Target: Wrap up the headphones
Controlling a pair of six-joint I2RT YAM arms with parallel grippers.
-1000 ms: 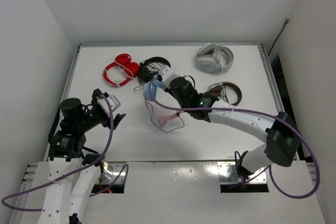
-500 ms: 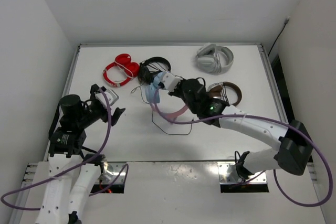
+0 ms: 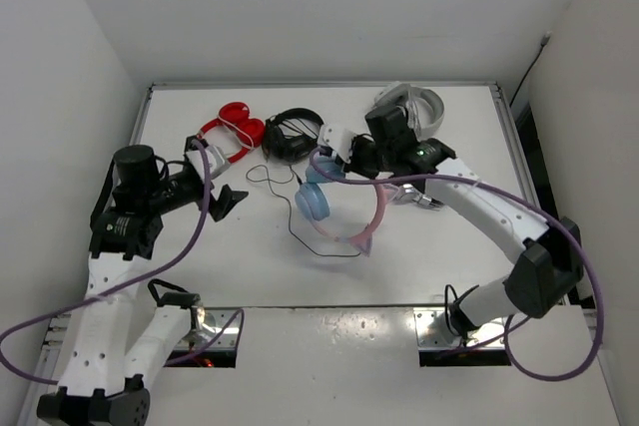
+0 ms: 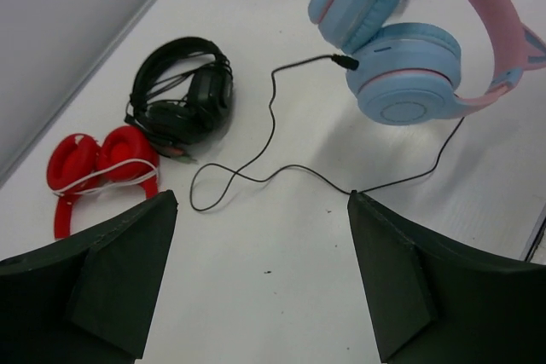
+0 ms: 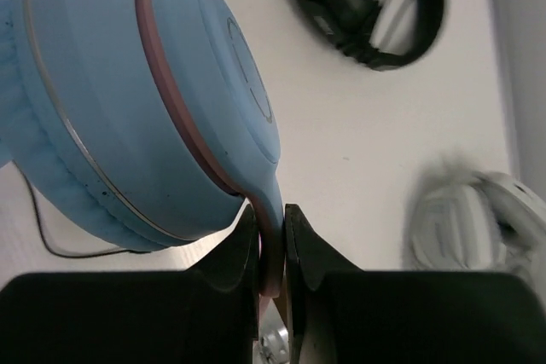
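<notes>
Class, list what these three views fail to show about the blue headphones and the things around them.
1. Left wrist: the cable runs behind the headphones; its far end is hidden.
2. Right wrist: the headphones fill the upper left of the frame; the headband is cut off by its edges.
3. Right wrist: the white headphones are blurred.

Left end effector (image 4: 260, 274) wide, right (image 5: 271, 236) pinched
</notes>
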